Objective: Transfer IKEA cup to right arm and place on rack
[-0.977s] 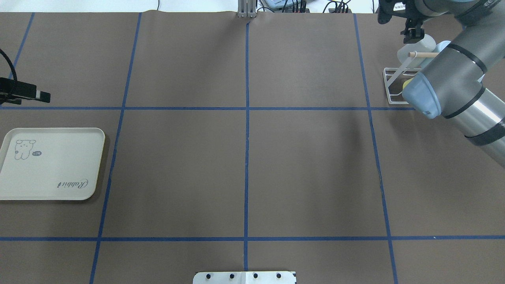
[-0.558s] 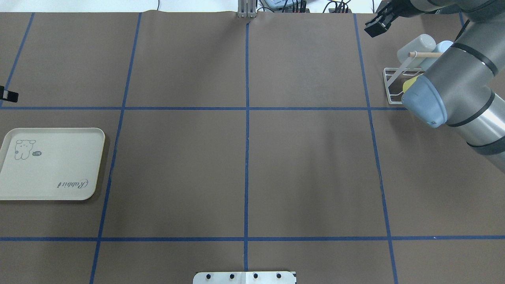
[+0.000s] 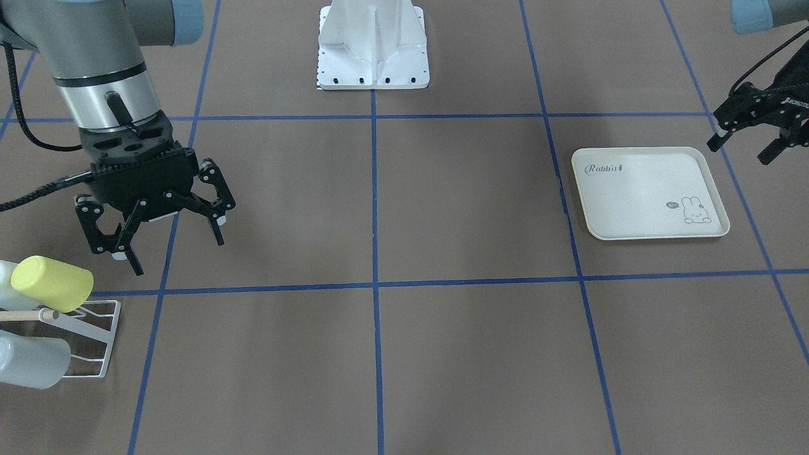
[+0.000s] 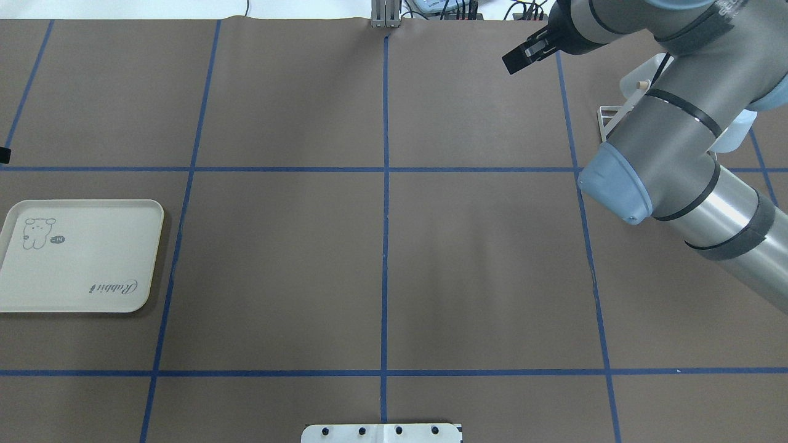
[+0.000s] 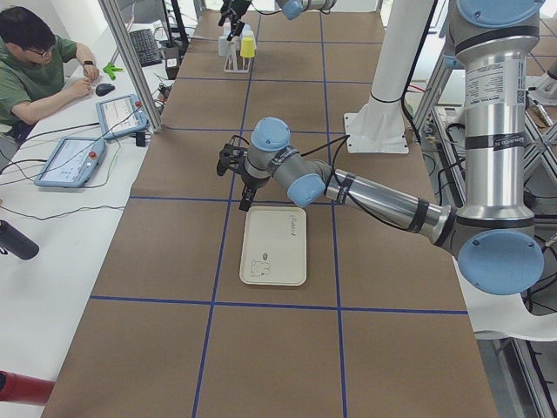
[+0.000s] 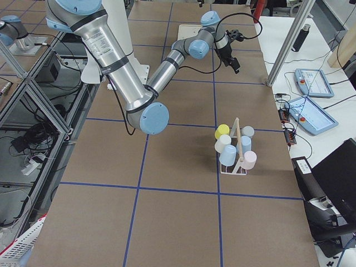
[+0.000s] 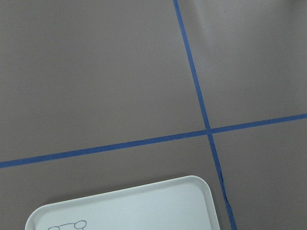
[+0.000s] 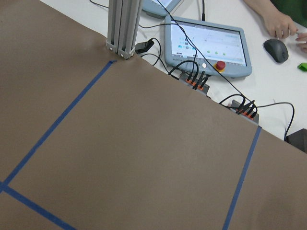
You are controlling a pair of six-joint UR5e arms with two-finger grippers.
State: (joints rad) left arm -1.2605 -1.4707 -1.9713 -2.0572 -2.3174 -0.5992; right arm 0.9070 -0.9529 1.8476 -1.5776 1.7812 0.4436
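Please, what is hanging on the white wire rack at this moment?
Six cups on the rack: one yellow, one white, two blue, one grey, one pink. Overhead, the right arm covers most of it.

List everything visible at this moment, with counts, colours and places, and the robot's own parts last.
rack: one, white wire with a wooden dowel, far side of the table on the robot's right
cups: six, one yellow, one pink, two blue, two pale grey-white, all on the rack
tray: one, cream with a rabbit print, robot's left side, nothing on it
pendants: two, grey-blue with screens, on the side table
mouse: one, dark grey, side table
person: one, green shirt, seated at the side table
right gripper: one, black, open and empty, hovering near the rack
left gripper: one, black, open and empty, hovering near the tray
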